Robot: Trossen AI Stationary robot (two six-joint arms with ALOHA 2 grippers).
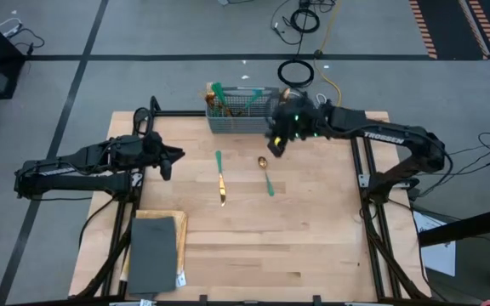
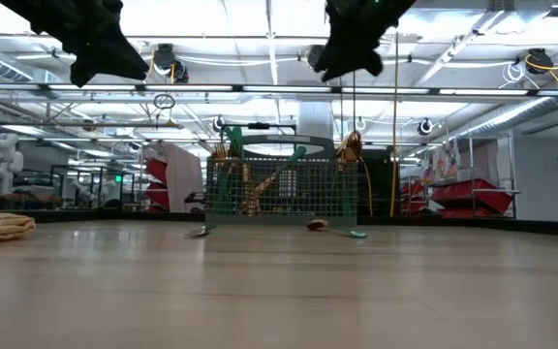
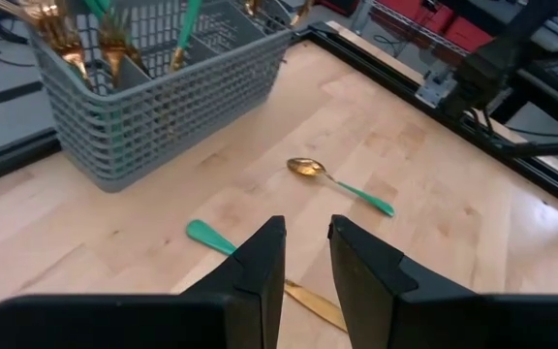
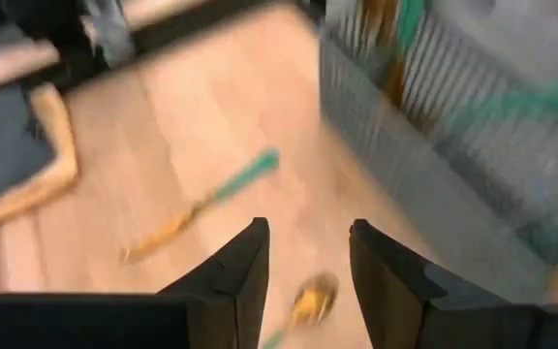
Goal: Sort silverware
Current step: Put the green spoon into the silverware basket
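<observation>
Just below the right gripper [image 1: 277,143], whose fingers are standing apart and empty, a gold-bowled spoon [image 1: 265,174] is lying flat on pale wood, teal handle pointing away from the grey mesh basket [image 1: 238,112] (cutlery upright inside). Beside it, a knife [image 1: 220,177] is lying parallel. The left gripper [image 1: 170,156] is hovering half-open.

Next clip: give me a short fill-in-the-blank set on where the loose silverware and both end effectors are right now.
1. Loose on the table lie a knife and a ____.
2. The other pieces stand in the grey ____.
3. The right end effector, fingers apart and holding nothing, hovers above the spoon's ____ head.
4. The left end effector waits on the knife's ____ side.

Missing: spoon; basket; gold; left
</observation>
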